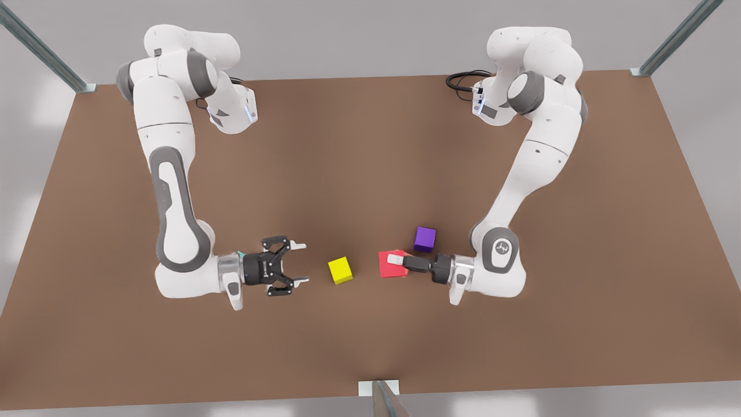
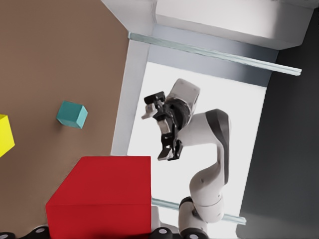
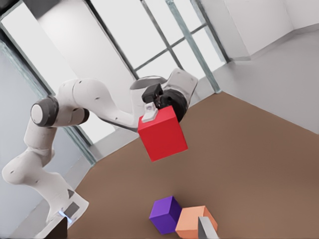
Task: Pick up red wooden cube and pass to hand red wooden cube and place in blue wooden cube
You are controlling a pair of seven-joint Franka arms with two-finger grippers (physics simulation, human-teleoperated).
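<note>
At the front view's lower left, the right gripper [image 1: 300, 264] hangs with jaws spread on nothing; a yellow cube [image 1: 340, 270] lies just right of it. Right of centre, the left gripper [image 1: 395, 260] pinches the red wooden cube [image 1: 391, 265] — a purple cube [image 1: 425, 238] sits near.

**Red cube held aloft across the tabletop**

Far arm's gripper [image 3: 149, 110] (the left one) is clamped on the red wooden cube [image 3: 162, 133], w/ one pale fingertip [image 3: 148, 118] showing on the cube's upper corner. Cube is tilted, well above the brown tabletop [image 3: 249, 149]. White arm bends away behind it, toward the windows. Lower in the picture, a purple cube [image 3: 165, 214] sits on the tabletop, touching or just beside a salmon-orange cube [image 3: 194, 223]; can't tell which. A grey finger [image 3: 206, 229] of the right arm's own gripper overlaps the orange cube's edge.
</note>
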